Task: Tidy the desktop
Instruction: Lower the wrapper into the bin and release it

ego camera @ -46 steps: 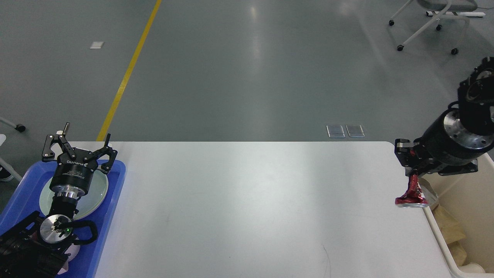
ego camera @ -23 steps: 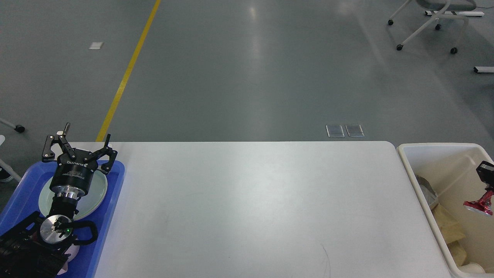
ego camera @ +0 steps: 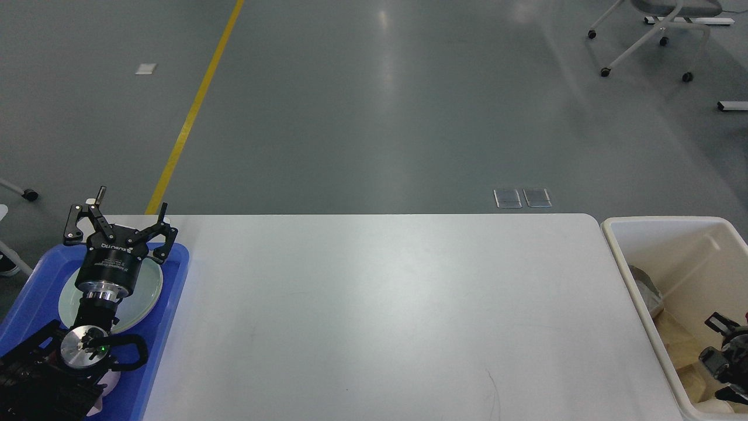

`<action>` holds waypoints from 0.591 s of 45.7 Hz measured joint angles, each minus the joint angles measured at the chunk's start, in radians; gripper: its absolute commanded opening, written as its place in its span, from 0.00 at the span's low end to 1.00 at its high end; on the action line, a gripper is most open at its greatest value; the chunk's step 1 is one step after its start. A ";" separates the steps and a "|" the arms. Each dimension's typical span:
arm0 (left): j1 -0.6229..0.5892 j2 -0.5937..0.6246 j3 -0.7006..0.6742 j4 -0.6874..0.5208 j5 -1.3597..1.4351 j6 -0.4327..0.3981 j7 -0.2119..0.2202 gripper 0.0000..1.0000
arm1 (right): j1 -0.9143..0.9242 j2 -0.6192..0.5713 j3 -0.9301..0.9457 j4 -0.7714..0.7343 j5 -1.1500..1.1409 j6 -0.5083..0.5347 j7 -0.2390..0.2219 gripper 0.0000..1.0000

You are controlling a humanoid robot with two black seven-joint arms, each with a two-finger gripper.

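The counter (ego camera: 397,316), a wide white top with rounded far corners, fills the middle and lower part of the head view, running from the blue tray at its 9 o'clock side to the cream bin at its 3 o'clock side. Its surface shows only faint scuffs and a thin dark hairline mark near the 5 o'clock edge.

At 9 o'clock the blue tray (ego camera: 175,280) sits against the counter's left end, partly overlapping its corner. A pale green plate (ego camera: 149,289) lies flat in the tray. The left gripper (ego camera: 120,225) hangs over the plate and the tray's far rim, pointing toward 12 o'clock, with its two black fingers spread well apart and nothing between them. The left arm runs back from it toward 7 o'clock, past a metal disc with a small green light.

At 3 o'clock the cream bin (ego camera: 619,245) stands just beside the counter's right end. Inside it lie crumpled grey and tan scraps. The right gripper (ego camera: 724,345) shows only as a dark cluster low at the frame's 4 o'clock edge, over the bin's inside; whether its fingers are apart or together I cannot tell.

Beyond the counter, toward 12 o'clock, is grey floor with a yellow line (ego camera: 193,111) running off at 11 o'clock, and a wheeled chair base (ego camera: 643,41) at 1 o'clock.
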 measured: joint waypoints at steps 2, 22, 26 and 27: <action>0.000 0.000 0.000 0.000 0.000 0.000 0.000 0.98 | -0.010 0.006 0.000 -0.008 0.002 -0.007 0.000 0.00; -0.001 0.000 -0.001 0.000 0.000 0.000 0.000 0.98 | -0.071 0.056 -0.003 -0.012 0.002 -0.019 -0.001 0.42; -0.001 0.000 -0.001 0.000 0.000 0.000 0.001 0.98 | -0.072 0.061 -0.003 -0.015 0.002 -0.029 -0.001 0.73; -0.001 0.000 -0.001 0.000 0.000 0.000 0.000 0.98 | -0.072 0.061 -0.003 -0.015 0.002 -0.035 -0.001 0.78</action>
